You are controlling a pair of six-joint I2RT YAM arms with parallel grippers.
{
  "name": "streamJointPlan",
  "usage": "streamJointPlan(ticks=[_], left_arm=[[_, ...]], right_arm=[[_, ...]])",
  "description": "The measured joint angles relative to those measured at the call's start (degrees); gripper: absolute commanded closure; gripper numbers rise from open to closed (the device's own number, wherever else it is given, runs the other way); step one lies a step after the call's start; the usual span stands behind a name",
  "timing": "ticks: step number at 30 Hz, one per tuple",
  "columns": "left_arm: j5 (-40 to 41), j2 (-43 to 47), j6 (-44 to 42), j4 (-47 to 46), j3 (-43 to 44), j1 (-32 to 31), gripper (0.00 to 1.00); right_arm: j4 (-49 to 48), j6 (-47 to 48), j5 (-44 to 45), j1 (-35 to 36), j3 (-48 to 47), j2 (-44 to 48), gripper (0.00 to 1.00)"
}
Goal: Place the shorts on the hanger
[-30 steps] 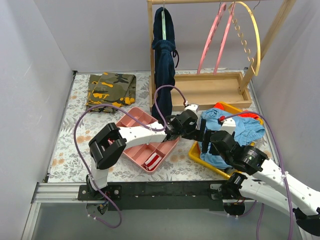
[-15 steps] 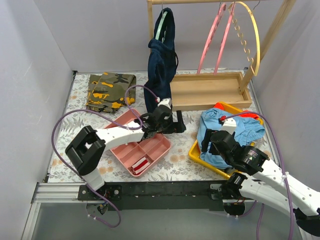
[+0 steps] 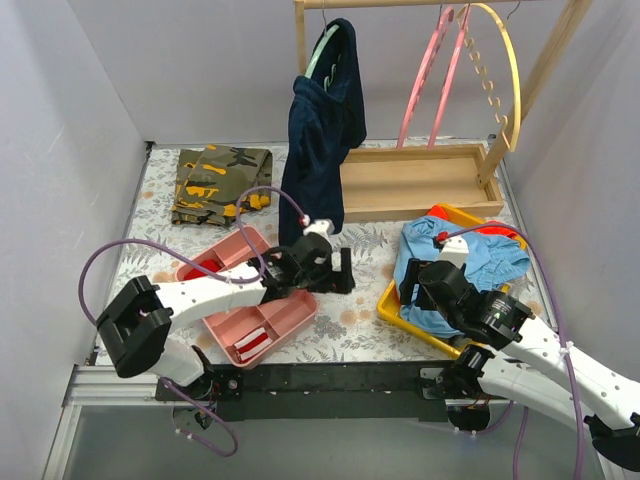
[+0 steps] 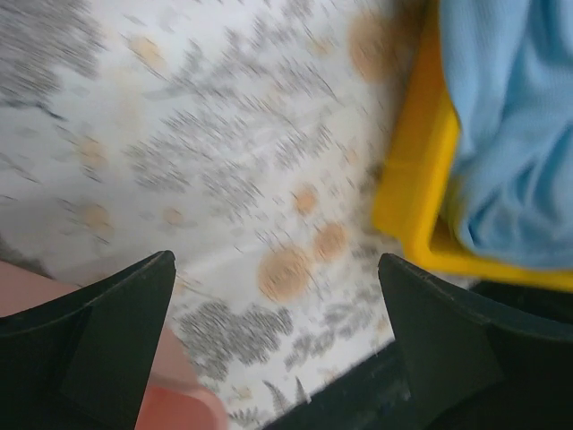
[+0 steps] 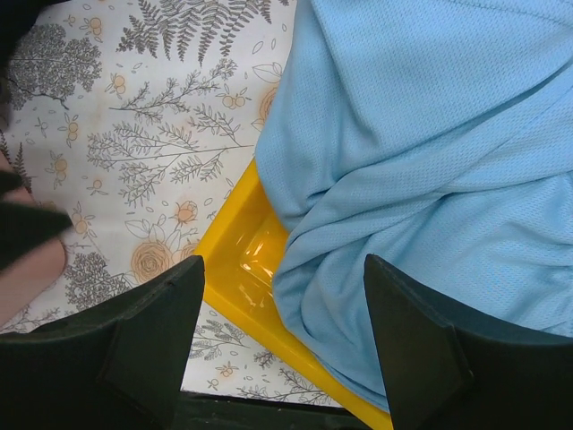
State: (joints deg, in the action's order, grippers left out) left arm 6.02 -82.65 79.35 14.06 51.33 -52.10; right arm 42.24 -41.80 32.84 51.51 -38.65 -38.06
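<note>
Top external: the left gripper [image 3: 347, 273] has been drawn back from the shorts [image 3: 480, 262], jaws spread, empty; the pickup is left to the right gripper [image 5: 282, 269], likewise parted above them

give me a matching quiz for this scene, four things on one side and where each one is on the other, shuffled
Things:
1. light blue shorts
2. yellow hanger
3. navy garment
4. camouflage cloth

Places:
A. lying flat on the table, back left
B. hanging at the right end of the wooden rack
C. heaped in the yellow tray
D. hanging at the left end of the wooden rack

Pairs: 1-C, 2-B, 3-D, 4-A
</note>
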Motion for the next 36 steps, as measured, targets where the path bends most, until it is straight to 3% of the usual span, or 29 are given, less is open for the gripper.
streamJointPlan(ticks=[6,14,21,28,31,36], left_arm=[[-0.2,-0.3,2.2,4.0,1.7,-11.2,0.02],[-0.4,0.1,11.7,6.1,-2.2,-15.3,0.02],[4.0,9.2,22.9,11.4,-10.5,-13.5,0.02],[8.7,23.9,30.9,18.1,-18.3,-5.8,0.02],[10.1,23.1,28.5,19.5,-15.8,-5.0,0.02],[11.4,14.6,22.8,18.6,-8.0,-5.4,0.02]], right_arm=[[-0.1,0.2,0.3,0.0,0.0,0.6,0.2],[0.0,0.4,0.9,0.0,0.0,1.4,0.2],[0.0,0.9,0.8,0.0,0.0,1.4,0.2],[0.0,1.1,0.7,0.0,0.2,2.0,0.2],[0.0,1.2,0.4,0.0,0.2,2.1,0.2],[-0.1,1.3,0.1,0.0,0.2,1.6,0.2]])
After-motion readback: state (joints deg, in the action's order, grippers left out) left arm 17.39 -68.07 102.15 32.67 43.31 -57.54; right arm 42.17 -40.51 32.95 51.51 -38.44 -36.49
